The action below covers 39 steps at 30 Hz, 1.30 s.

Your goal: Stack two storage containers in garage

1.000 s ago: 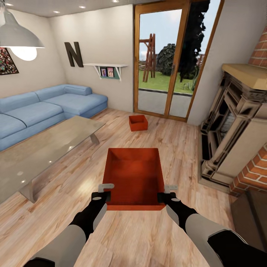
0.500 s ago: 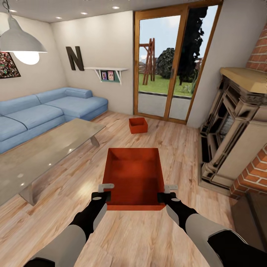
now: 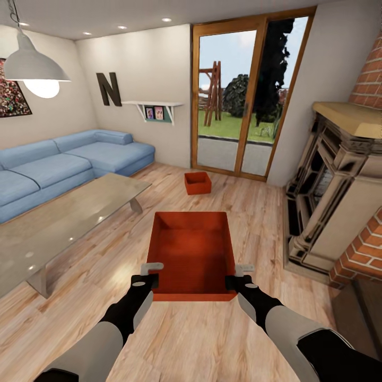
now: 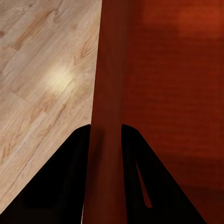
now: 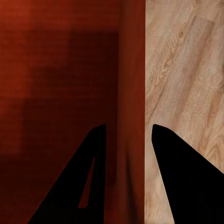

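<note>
I hold one red-orange storage container (image 3: 192, 249) in front of me above the light wood plank floor of the living room. My left gripper (image 3: 150, 275) is shut on its left wall near the front corner, and my right gripper (image 3: 236, 276) is around its right wall. The left wrist view shows that wall (image 4: 106, 116) pinched between both dark fingers; the right wrist view shows the other wall (image 5: 131, 116) between the fingers, with a gap on each side. The second storage container (image 3: 197, 182) stands on the planks farther ahead, near the glass doors (image 3: 239, 101).
A glass-topped coffee table (image 3: 63, 223) stands at my left, with a blue sofa (image 3: 69, 162) behind it. A stone and brick fireplace (image 3: 339, 185) fills the right side. Bare plank floor (image 3: 254, 212) runs between them toward the doors.
The whole view has shifted: the room slid slightly, with the far container and doors lower, so the camera moved. Both grippers and the held container kept their places in the picture.
</note>
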Available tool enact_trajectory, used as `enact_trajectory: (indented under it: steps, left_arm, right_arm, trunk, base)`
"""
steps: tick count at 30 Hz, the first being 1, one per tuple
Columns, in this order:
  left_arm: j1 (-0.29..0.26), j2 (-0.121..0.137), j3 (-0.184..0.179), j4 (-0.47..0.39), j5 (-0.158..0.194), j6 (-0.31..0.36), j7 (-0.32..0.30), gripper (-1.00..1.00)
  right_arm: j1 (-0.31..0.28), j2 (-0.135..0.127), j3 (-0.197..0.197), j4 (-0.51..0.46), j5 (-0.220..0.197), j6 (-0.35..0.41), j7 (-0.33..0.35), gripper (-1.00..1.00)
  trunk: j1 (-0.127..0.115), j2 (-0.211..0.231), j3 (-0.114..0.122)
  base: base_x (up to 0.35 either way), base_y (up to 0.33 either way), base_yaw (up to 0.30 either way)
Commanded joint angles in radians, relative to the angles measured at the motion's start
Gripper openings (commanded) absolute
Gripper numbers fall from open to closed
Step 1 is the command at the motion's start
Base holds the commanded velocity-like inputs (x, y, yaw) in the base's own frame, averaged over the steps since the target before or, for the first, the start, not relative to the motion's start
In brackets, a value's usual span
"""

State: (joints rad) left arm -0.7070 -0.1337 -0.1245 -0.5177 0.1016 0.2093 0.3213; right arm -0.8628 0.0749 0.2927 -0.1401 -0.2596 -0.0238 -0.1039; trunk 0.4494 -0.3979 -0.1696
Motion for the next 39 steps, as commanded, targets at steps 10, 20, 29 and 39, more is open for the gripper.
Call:
enact_trajectory:
  steps: [10,20,29,39]
  left_arm:
    - [-0.002,0.002,0.002,-0.005,-0.019,0.008,0.088,-1.0]
    - [-0.002,0.002,0.002,-0.005,-0.019,0.008,0.088,-1.0]
    - [-0.001,0.002,0.002,-0.005,-0.019,0.008,0.088,-1.0]
    - [-0.001,0.002,0.002,-0.005,-0.019,0.008,0.088,-1.0]
  right_arm:
    - [-0.001,-0.003,-0.018,0.01,-0.01,-0.004,-0.01,-1.0]
    - [-0.001,-0.003,-0.018,0.01,-0.01,-0.004,-0.01,-1.0]
    - [-0.001,-0.003,-0.018,0.01,-0.01,-0.004,-0.01,-1.0]
    - [-0.001,-0.003,-0.018,0.01,-0.01,-0.004,-0.01,-1.0]
  trunk:
    - [0.001,-0.002,0.013]
    - [0.001,-0.002,0.028]
    - [0.001,-0.002,0.042]
    - [0.001,-0.002,0.057]
  base:
    - [0.0,0.0,0.0]
    - [0.0,0.0,0.0]
    - [0.0,0.0,0.0]
    - [0.0,0.0,0.0]
